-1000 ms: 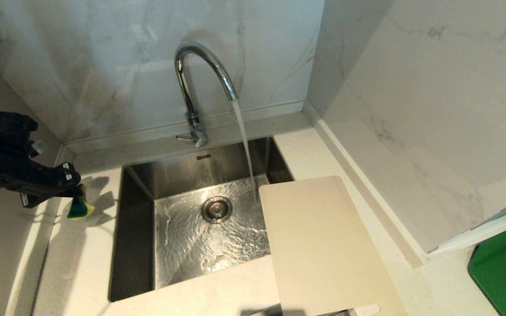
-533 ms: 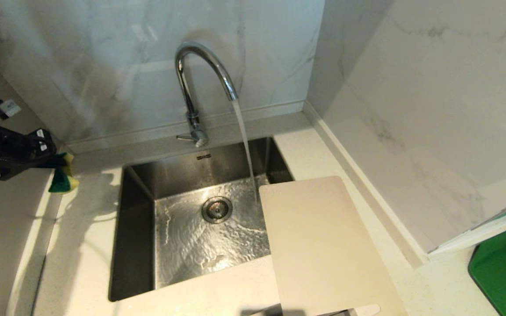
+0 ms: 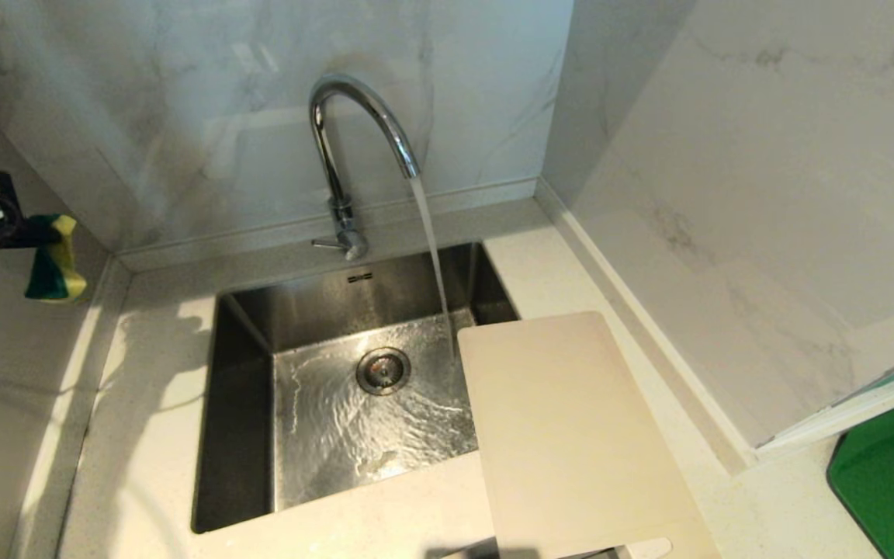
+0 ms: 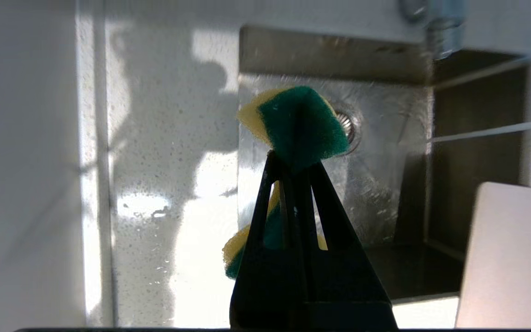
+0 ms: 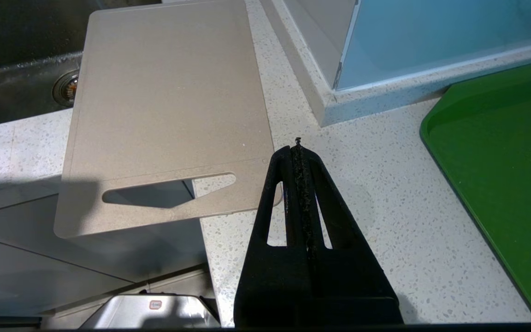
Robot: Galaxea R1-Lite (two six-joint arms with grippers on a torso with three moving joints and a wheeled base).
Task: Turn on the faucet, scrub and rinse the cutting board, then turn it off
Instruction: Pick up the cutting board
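My left pincer (image 3: 16,233) grips a green-and-yellow sponge (image 3: 53,269) at the far left, above the desk (image 3: 144,435) — my right pincer (image 5: 298,152) is pressed shut, empty. The faucet (image 3: 354,140) runs into the sink (image 3: 241,341); the cutting board (image 3: 571,435) overhangs its right edge.

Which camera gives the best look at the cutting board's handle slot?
The right wrist view: the whole cutting board shows there, slot included, overhanging the counter edge. The head view cuts off the slot end at its bottom edge. The left wrist view catches only one corner.
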